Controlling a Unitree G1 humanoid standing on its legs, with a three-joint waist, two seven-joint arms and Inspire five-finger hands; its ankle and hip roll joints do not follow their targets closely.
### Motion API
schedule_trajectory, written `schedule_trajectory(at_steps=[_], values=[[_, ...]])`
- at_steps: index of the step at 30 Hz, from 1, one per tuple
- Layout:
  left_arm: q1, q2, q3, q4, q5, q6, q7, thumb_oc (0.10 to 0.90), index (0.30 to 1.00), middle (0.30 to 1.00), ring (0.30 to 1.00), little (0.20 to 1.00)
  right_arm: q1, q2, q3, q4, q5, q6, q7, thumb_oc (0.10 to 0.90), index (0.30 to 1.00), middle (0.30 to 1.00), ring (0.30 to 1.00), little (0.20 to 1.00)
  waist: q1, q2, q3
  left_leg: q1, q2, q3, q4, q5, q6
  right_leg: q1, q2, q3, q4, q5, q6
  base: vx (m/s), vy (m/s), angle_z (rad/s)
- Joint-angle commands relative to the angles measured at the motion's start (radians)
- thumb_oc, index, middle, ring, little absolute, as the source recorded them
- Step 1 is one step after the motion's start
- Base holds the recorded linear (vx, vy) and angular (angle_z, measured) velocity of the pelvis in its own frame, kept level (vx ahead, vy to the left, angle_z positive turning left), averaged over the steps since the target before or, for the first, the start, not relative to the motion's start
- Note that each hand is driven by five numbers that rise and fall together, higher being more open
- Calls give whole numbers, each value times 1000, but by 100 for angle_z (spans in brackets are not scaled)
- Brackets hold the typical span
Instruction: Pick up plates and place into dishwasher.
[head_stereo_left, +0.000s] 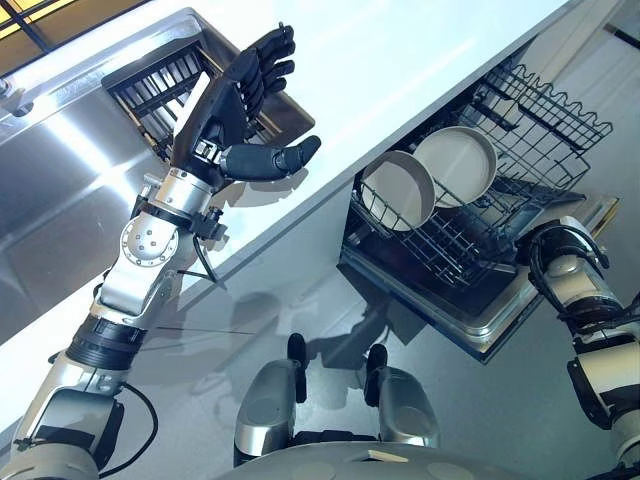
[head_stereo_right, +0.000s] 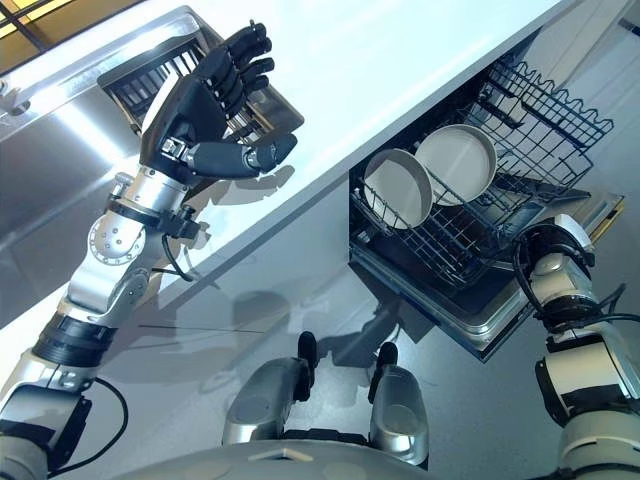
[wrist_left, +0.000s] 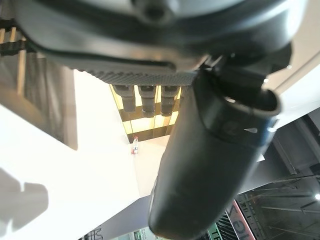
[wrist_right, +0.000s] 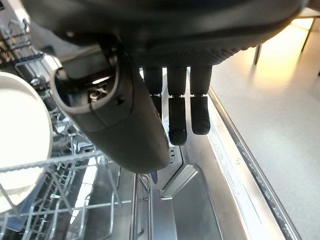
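Two plates (head_stereo_left: 430, 178) stand upright in the dishwasher rack (head_stereo_left: 500, 200), at right. From left: our left hand (head_stereo_left: 235, 110), fingers relaxed and empty, hovers over the countertop (head_stereo_left: 400, 60) beside the drying rack (head_stereo_left: 160, 85). Our right hand (wrist_right: 170, 100), closed but empty, hangs over the dishwasher door (wrist_right: 200, 200). We judge the next grasp should approach a plate rim squarely.

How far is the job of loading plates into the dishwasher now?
Two plates already stand in the dishwasher rack. Nothing is in hand: the left hand hovers open over the dish rack by the sink, and the right hand is closed, empty above the dishwasher door.
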Motion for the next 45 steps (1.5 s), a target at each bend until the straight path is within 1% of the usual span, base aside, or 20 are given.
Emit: schedule_trajectory(at_steps=[1, 5, 8, 11, 12, 14, 17, 21, 24, 26, 31, 34, 39, 40, 43, 45], values=[[-106, -11, 16, -67, 15, -110, 37, 800, 900, 900, 900, 900, -126, -71, 64, 51, -40, -54, -21, 100, 300, 300, 300, 200, 9, 19, -51, -35, -3, 20, 196, -157, 17, 1, 20, -41, 192, -91, -71, 9, 10, 4], [-109, -18, 15, -74, 23, -102, 33, 800, 900, 900, 900, 900, -131, -51, 78, 55, -58, -55, -11, 100, 300, 300, 300, 200, 13, 23, -38, -66, -3, 4, 260, -183, 22, -25, 7, -40, 268, -124, -83, 24, -3, -1], [-104, -17, 13, -76, 35, -100, 39, 800, 900, 900, 900, 900, -120, -39, 86, 47, -64, -42, -2, 100, 300, 300, 300, 200, 15, 25, -31, -82, -5, -9, 293, -197, 28, -38, -1, -38, 311, -144, -90, 57, -7, 2], [-90, -13, 22, -87, 35, -116, 40, 800, 900, 900, 900, 900, -103, -17, 89, 53, -85, -15, 7, 100, 300, 300, 300, 200, 22, 26, -18, -99, -6, -19, 327, -207, 32, -58, -11, -39, 359, -161, -93, 51, -17, 9], [-87, -12, 28, -91, 33, -119, 39, 800, 900, 900, 900, 900, -102, -12, 92, 56, -88, 3, 16, 100, 300, 300, 300, 200, 24, 27, -16, -106, -6, -21, 336, -210, 32, -65, -14, -40, 372, -166, -94, 32, -18, 12], [-81, -17, 38, -101, 34, -114, 37, 800, 900, 900, 900, 900, -98, 6, 94, 88, -70, 35, 22, 100, 300, 300, 300, 200, 30, 29, -9, -121, -9, -26, 354, -212, 34, -80, -18, -43, 400, -175, -97, 44, -21, 12], [-81, -19, 35, -108, 40, -105, 37, 800, 900, 900, 900, 900, -99, 24, 94, 125, -67, 63, 41, 100, 300, 300, 300, 200, 38, 34, -1, -132, -10, -30, 365, -210, 33, -89, -21, -47, 417, -178, -97, 42, -23, 13], [-82, -14, 28, -122, 41, -95, 36, 800, 900, 900, 900, 900, -118, 30, 103, 152, -59, 67, 49, 100, 300, 300, 300, 200, 51, 43, 13, -154, -18, -43, 386, -207, 32, -108, -29, -51, 443, -181, -98, 30, -21, 8], [-80, -16, 23, -130, 40, -89, 36, 800, 900, 900, 900, 900, -150, 38, 123, 159, -66, 65, 66, 100, 300, 300, 300, 200, 61, 47, 19, -171, -23, -47, 401, -205, 31, -124, -36, -54, 460, -182, -97, 14, -14, 4], [-82, -15, 21, -131, 39, -87, 37, 800, 900, 900, 900, 900, -180, 40, 150, 158, -68, 51, 79, 100, 300, 300, 300, 200, 69, 49, 22, -180, -28, -52, 400, -198, 29, -134, -41, -54, 469, -182, -93, 18, -7, 5], [-91, -15, 12, -128, 50, -96, 43, 800, 900, 900, 900, 900, -250, 52, 185, 120, -24, -6, 47, 100, 300, 300, 300, 200, 82, 53, 30, -187, -32, -62, 390, -185, 24, -137, -44, -57, 472, -181, -90, 10, -7, 4], [-87, -15, 15, -126, 54, -102, 44, 800, 900, 900, 900, 900, -293, 53, 206, 86, -13, -21, 17, 100, 300, 300, 300, 200, 90, 54, 31, -191, -34, -67, 388, -181, 20, -140, -46, -60, 475, -182, -89, 5, -4, 8], [-79, -18, 18, -118, 67, -109, 50, 800, 900, 900, 900, 900, -354, 40, 227, -16, 19, -27, -11, 100, 300, 300, 300, 200, 98, 50, 31, -198, -36, -74, 385, -176, 18, -146, -46, -60, 481, -185, -88, 4, 0, 5], [-76, -17, 20, -116, 67, -114, 50, 800, 900, 900, 900, 900, -364, 33, 230, -40, 26, -20, -11, 100, 300, 300, 300, 200, 99, 47, 30, -198, -35, -75, 383, -175, 17, -146, -47, -60, 480, -186, -87, 5, 3, 4], [-75, -18, 25, -109, 64, -116, 46, 800, 900, 900, 900, 900, -392, 17, 234, -55, 48, -42, -22, 100, 300, 300, 300, 200, 104, 42, 25, -194, -36, -80, 381, -177, 15, -141, -48, -62, 477, -188, -87, 16, 1, 1], [-79, -25, 24, -107, 66, -104, 41, 800, 900, 900, 900, 900, -414, 14, 231, -47, 77, -76, -38, 100, 300, 300, 300, 200, 109, 39, 21, -190, -36, -83, 385, -179, 15, -134, -51, -65, 477, -189, -88, 57, 0, 5]])
